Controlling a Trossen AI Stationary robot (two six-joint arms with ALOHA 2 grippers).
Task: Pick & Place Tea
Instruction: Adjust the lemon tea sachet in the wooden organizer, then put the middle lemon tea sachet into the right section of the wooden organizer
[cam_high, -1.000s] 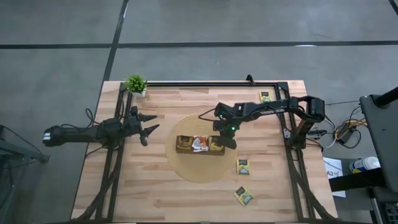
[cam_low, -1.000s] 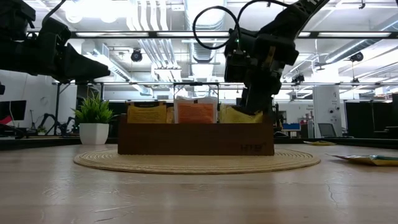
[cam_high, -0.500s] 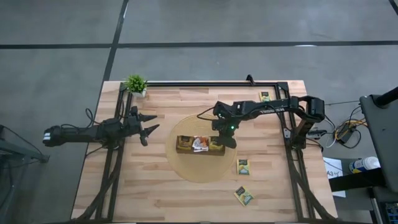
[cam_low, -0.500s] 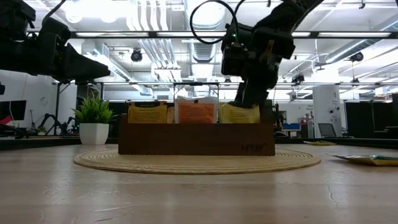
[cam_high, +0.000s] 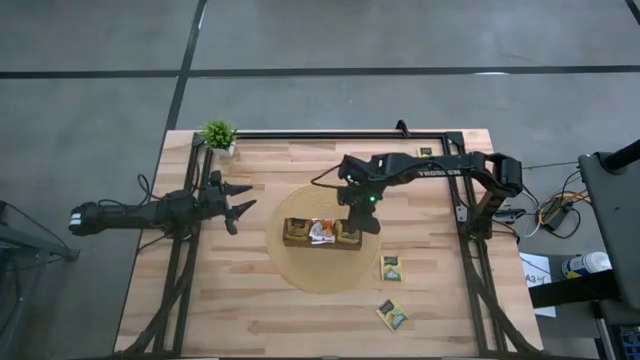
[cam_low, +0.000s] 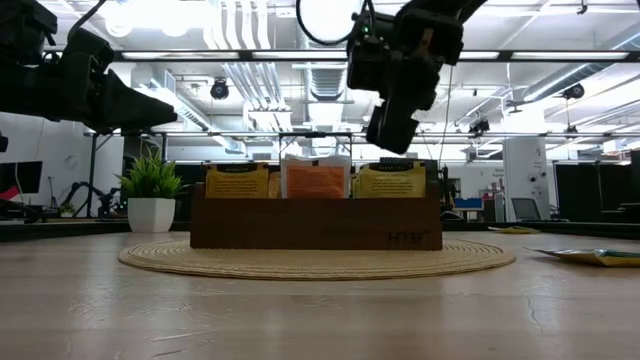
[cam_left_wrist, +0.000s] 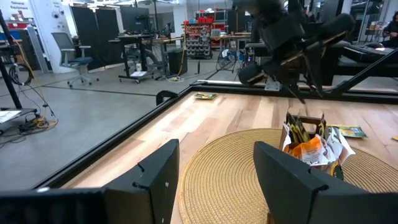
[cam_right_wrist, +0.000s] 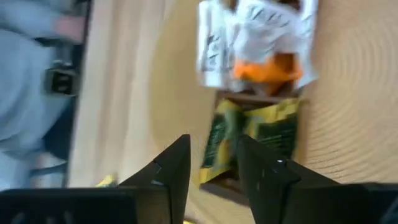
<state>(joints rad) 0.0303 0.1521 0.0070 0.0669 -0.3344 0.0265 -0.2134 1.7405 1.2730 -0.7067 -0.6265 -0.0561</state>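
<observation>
Pale wooden planks make up the table (cam_high: 250, 300), framed by dark rails and standing on a grey floor, and the low view looks past it into a bright workshop with ceiling lights and benches. Going from nine o'clock across to three: the left gripper (cam_high: 240, 207) waits at about nine o'clock, well apart from everything else, its two fingers (cam_left_wrist: 155, 180) spread with nothing between them. Near eleven o'clock, at the table's corner, stands a small potted plant (cam_high: 219, 135). At the table's centre lies a round woven mat (cam_high: 300, 275), and on it rests the long brown tray (cam_high: 322, 243), holding upright tea sachets: a yellow one (cam_low: 236, 181) at its nine o'clock end, a white-and-orange one (cam_low: 315, 178) in the middle, and a dark green and yellow one (cam_low: 391, 180) at its three o'clock end. The right gripper (cam_low: 388, 125) hangs just above that last sachet, clear of it, with its fingers (cam_right_wrist: 171, 171) parted and holding nothing; the right wrist view looks between them down onto the green sachet in the tray. Further toward four o'clock, two more sachets lie flat on the bare wood, one (cam_high: 391, 267) just beside the mat's edge and another (cam_high: 391, 315) nearer five o'clock. One more sachet (cam_high: 425, 153) lies near the rail at about one o'clock.
</observation>
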